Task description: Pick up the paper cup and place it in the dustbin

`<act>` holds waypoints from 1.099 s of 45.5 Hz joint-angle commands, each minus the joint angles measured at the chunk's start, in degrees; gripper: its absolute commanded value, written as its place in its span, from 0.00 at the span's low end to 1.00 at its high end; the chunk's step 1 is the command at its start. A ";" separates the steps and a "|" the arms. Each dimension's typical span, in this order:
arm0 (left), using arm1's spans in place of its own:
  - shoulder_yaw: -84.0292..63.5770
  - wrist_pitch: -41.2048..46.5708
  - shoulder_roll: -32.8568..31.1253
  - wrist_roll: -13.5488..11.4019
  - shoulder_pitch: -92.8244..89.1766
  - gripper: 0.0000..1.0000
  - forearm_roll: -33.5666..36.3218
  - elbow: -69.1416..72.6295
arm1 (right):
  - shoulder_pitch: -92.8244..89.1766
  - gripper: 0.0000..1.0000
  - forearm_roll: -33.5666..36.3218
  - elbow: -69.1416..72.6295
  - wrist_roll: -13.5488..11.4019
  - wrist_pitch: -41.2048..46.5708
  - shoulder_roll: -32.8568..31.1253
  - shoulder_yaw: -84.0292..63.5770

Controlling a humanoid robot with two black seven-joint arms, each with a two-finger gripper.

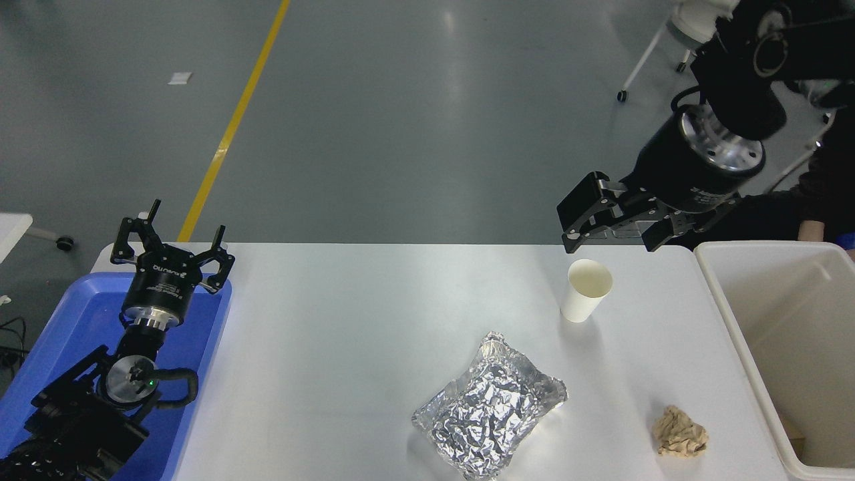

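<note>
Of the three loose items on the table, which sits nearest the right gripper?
The paper cup, upright just below the right gripper; the foil packet and crumpled paper ball lie nearer the camera.

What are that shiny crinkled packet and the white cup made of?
The packet looks like aluminium foil: silvery, mirror-bright, creased all over. The paper cup seems to be thin paper, matte white outside and cream inside, with a rolled rim; whether it has a coating cannot be told.
</note>
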 commanded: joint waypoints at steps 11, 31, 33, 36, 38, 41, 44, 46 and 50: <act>0.00 -0.09 0.00 0.00 -0.08 1.00 0.00 -0.07 | -28.49 1.00 -4.74 -23.19 -0.18 -14.29 -0.09 6.16; 0.00 -0.09 0.00 0.00 -0.08 1.00 0.00 0.01 | -45.29 1.00 -4.74 -34.01 -0.18 -24.22 2.99 13.28; 0.00 -0.09 0.00 0.00 -0.08 1.00 0.00 -0.07 | -46.17 1.00 -4.74 -34.18 -0.18 -24.58 3.25 13.72; 0.00 -0.09 0.00 0.00 -0.08 1.00 0.00 0.01 | -47.48 1.00 -4.74 -35.06 -0.18 -24.93 3.26 14.51; 0.00 -0.09 0.00 0.00 -0.08 1.00 0.00 0.01 | -48.19 1.00 -4.74 -35.42 -0.18 -25.02 3.34 14.95; 0.00 -0.09 0.00 0.00 -0.08 1.00 0.00 0.01 | -49.24 1.00 -4.74 -35.68 -0.18 -25.19 3.25 15.39; 0.09 -0.09 0.00 0.00 -0.08 1.00 0.00 -0.07 | -50.21 1.00 -4.82 -35.94 -0.18 -25.72 3.17 16.01; 0.09 -0.09 0.00 0.00 -0.08 1.00 0.00 0.01 | -51.00 1.00 -4.82 -36.29 -0.18 -25.90 3.25 16.45; 0.00 -0.09 0.00 0.00 -0.08 1.00 0.00 -0.07 | -52.15 1.00 -4.91 -36.91 -0.35 -25.98 3.25 16.80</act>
